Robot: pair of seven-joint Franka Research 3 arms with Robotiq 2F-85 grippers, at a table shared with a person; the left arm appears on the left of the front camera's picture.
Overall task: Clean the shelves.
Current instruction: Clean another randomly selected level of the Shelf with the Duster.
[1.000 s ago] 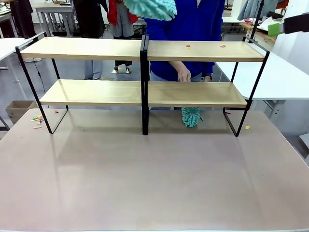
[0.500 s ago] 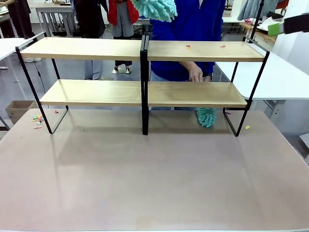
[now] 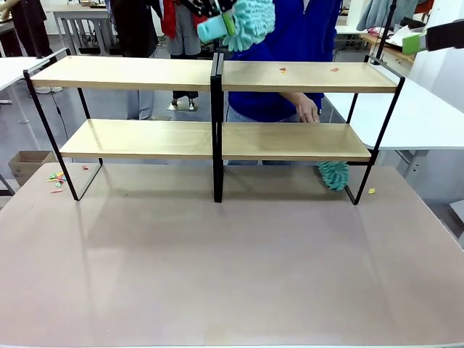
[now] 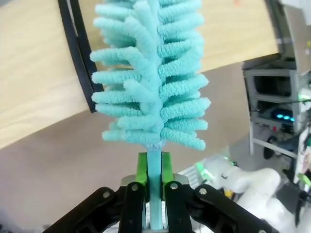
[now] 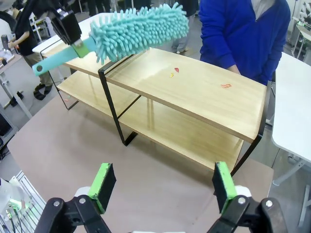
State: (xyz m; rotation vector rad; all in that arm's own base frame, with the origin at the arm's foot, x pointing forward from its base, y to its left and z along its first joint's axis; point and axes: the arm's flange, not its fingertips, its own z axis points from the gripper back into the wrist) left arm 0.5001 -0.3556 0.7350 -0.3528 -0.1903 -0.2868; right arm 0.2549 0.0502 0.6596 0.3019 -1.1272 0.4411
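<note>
Our left fingers point(image 4: 154, 187) pinch a teal duster point(image 4: 150, 73); right fingers point(image 5: 163, 187) spread. Risk: duster snagging the shelves point(image 3: 217, 76)' centre post.

A cardboard box point(image 3: 27, 164) sits on the floor beside the tabletop point(image 3: 232, 275).

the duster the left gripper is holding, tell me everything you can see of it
The duster is teal, with a fluffy head of thick chenille-like fingers around a flat plastic handle of the same colour. The left gripper is shut on the handle just below the head. It hangs in the air, roughly level, above the top boards of the shelves near the black centre post, touching nothing but the green pads.
</note>
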